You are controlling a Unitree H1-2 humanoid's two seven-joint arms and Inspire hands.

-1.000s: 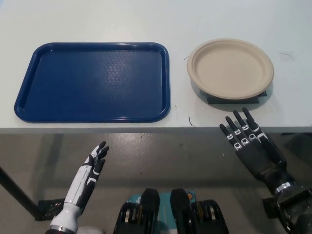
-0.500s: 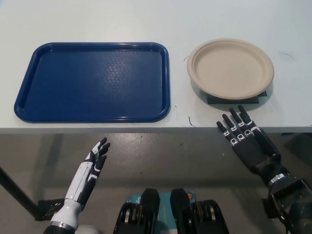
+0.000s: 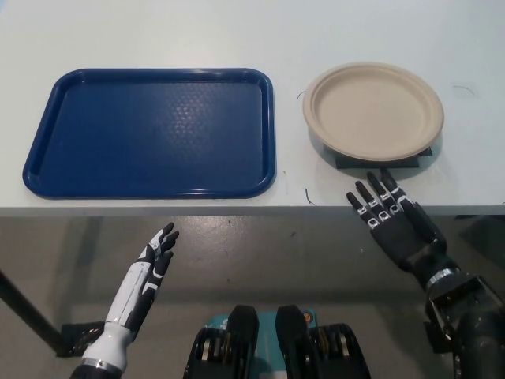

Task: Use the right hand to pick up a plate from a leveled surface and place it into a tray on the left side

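In the head view you have the beige plate (image 3: 372, 110) sitting on a dark low stand (image 3: 384, 160) on the white table (image 3: 237, 31), just to the right of the blue tray (image 3: 150, 133) and not touching it. Your black right hand (image 3: 392, 223) hangs just below the plate, at the table's front edge, fingers spread and holding nothing — its fingertips (image 3: 386, 175) come close to the stand's front edge but do not reach the plate's rim. The white left hand (image 3: 150, 268) rests well below the tray, off the table, fingers straight and loosely together, gripping nothing. The step in hand, as I judge it, is the reach for the plate. The stand lifts the rim clear of the table, so bring your fingers in under the near rim with the thumb over the top — not flat down on the plate, which could tip it off the stand. Close only once the rim sits well into the hand, then lift level before swinging left to the tray.
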